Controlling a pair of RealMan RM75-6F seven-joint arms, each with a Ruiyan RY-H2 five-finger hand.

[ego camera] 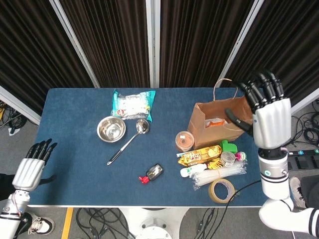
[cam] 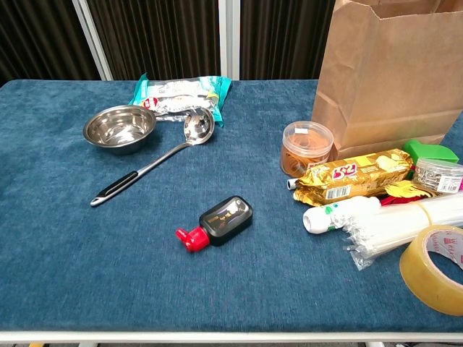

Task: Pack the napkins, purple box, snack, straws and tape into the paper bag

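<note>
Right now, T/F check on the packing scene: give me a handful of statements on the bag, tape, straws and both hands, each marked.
1. The paper bag stands upright with its mouth open. True.
2. The tape roll is inside the bag. False: it lies on the table near the front edge, by the straws.
3. The right hand holds nothing, its fingers spread, above the bag's right side. True.
4. The left hand grips the ladle. False: it is off the table's left edge, holding nothing; the ladle lies by the steel bowl.
5. An orange packet shows inside the bag. True.
6. The bag has toppled onto the gold snack pack. False: the pack lies in front of the standing bag.
</note>
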